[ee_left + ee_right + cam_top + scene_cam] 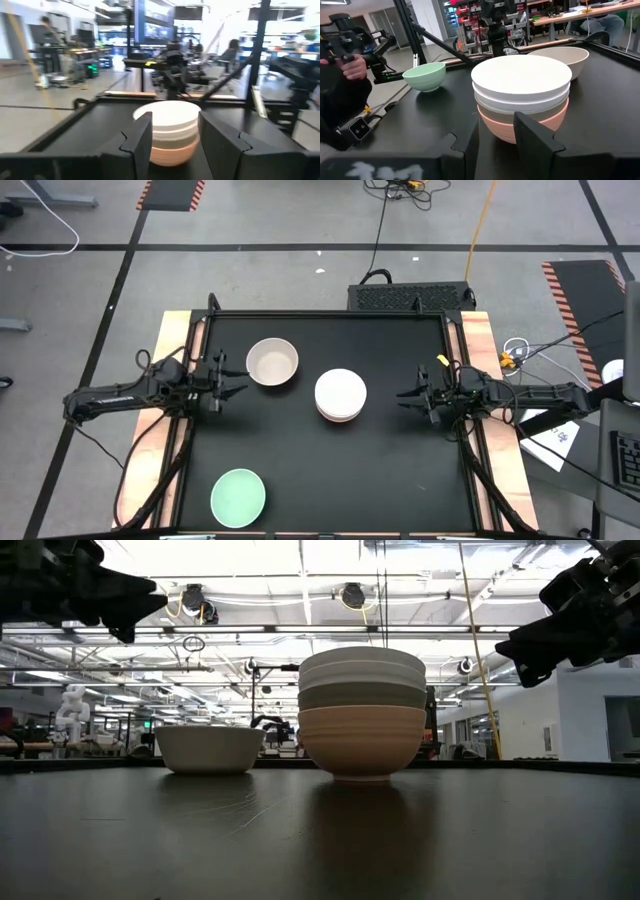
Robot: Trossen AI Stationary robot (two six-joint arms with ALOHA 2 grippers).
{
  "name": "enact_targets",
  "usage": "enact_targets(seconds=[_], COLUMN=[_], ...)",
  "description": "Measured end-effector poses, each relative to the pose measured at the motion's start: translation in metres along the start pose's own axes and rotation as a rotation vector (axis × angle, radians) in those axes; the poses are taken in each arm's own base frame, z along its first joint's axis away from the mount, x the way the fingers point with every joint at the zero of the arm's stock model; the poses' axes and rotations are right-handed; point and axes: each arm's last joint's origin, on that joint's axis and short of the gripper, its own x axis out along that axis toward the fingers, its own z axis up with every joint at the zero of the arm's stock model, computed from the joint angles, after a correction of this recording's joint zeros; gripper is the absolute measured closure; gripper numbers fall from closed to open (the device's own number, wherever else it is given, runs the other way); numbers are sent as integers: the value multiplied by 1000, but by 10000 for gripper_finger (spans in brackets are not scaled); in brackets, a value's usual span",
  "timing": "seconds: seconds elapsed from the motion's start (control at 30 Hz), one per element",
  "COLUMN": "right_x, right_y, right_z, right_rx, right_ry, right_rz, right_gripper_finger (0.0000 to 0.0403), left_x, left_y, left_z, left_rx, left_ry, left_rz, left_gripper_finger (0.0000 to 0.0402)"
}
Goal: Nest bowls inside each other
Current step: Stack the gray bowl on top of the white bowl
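Note:
A stack of nested bowls (340,395) stands on its salmon-orange bottom bowl (362,745) near the table's middle, with an olive-brown one (362,695) and two white ones above it. A beige-grey bowl (272,363) sits alone to the stack's left and farther back. A mint green bowl (238,496) rests near the table's near-left corner. My left gripper (236,382) hovers open beside the beige-grey bowl, pointing at the stack (170,132). My right gripper (404,396) hovers open to the right of the stack (522,90), pointing at it.
The black table top (400,490) has a raised frame (330,314) round it. Bare surface lies between the stack and the near edge. A person's hand (351,65) holding a dark device shows beyond the table's left side in the right wrist view.

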Motion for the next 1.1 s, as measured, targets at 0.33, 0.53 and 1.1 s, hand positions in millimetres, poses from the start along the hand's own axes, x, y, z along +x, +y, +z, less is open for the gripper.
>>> enact_targets(seconds=[0.33,0.53,1.1], right_x=[0,0,0], right_y=[0,0,0], right_z=[0,0,-2], right_rx=[3,1,26], right_ry=[2,2,20], right_rz=[0,0,-5], right_gripper_finger=[289,289,289], left_x=[13,42,92], left_y=[8,10,46], left_z=[35,64,55], left_rx=[-6,79,-161], left_ry=[199,308,681], left_rz=[250,192,307], left_gripper_finger=[243,243,243])
